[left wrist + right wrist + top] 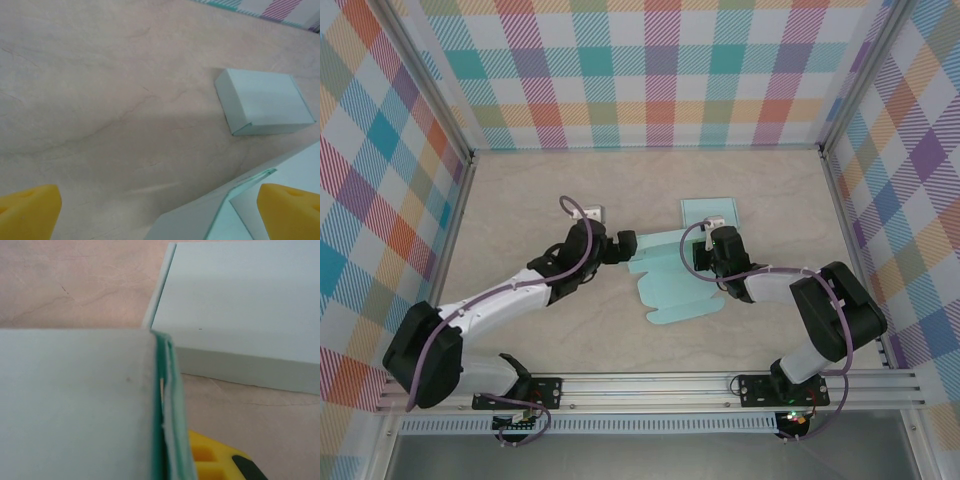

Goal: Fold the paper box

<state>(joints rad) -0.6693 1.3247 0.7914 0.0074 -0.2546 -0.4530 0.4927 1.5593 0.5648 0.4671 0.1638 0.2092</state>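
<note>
The pale teal paper box (672, 285) lies as a mostly flat cut sheet at mid-table, its right side flap raised. My right gripper (704, 260) is shut on that raised flap. In the right wrist view the doubled paper edge (167, 405) stands upright between the jaws, with one yellow finger (210, 460) beside it and the other hidden behind the sheet. My left gripper (625, 245) hovers open at the sheet's far left corner. Its yellow fingertips (27, 212) straddle bare table and the sheet's corner (200, 220), touching nothing.
A folded, closed teal box (710, 212) (262, 102) (240, 305) rests just behind the sheet, close to the right gripper. Plaid walls (640, 70) enclose the tabletop on three sides. Bare beige table (520, 200) spreads to the left and far side.
</note>
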